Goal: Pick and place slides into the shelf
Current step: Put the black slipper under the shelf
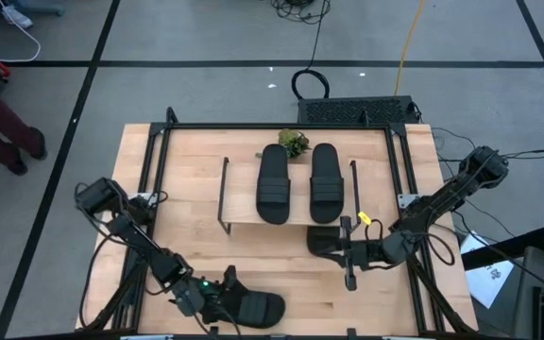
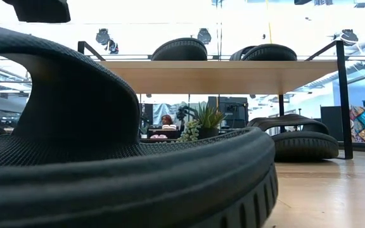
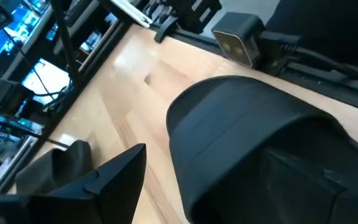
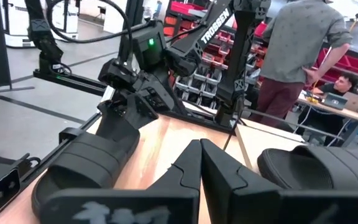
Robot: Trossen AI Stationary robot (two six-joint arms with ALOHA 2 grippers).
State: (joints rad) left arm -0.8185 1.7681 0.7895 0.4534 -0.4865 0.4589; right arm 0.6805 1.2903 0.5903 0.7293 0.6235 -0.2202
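Two black slides (image 1: 274, 184) (image 1: 326, 182) lie side by side, soles down, on the top board of the shelf (image 1: 244, 212). A third slide (image 1: 321, 242) (image 4: 316, 168) lies on the table at the shelf's near right corner, near my shut right gripper (image 1: 340, 253) (image 4: 201, 165). The fourth slide (image 1: 258, 308) (image 3: 253, 137) lies sole down by the table's near edge. My left gripper (image 1: 217, 300) is open at that slide's left end. One finger (image 3: 114, 180) stands off its far side over bare wood; the other is over the slide. My left gripper comes at the fourth slide's left end (image 4: 114, 121) from the table's left, slanting down. Whether the finger over the slide touches it, I cannot tell. My right gripper points toward the table's left beside the third slide; whether it touches that slide, I cannot tell.
A small potted plant (image 1: 294, 143) stands at the shelf's far edge. The table's black frame rails (image 1: 281, 126) run along its edges. Bare wood (image 1: 196, 255) lies between the shelf and the near edge. A person (image 4: 303, 43) stands beyond the table.
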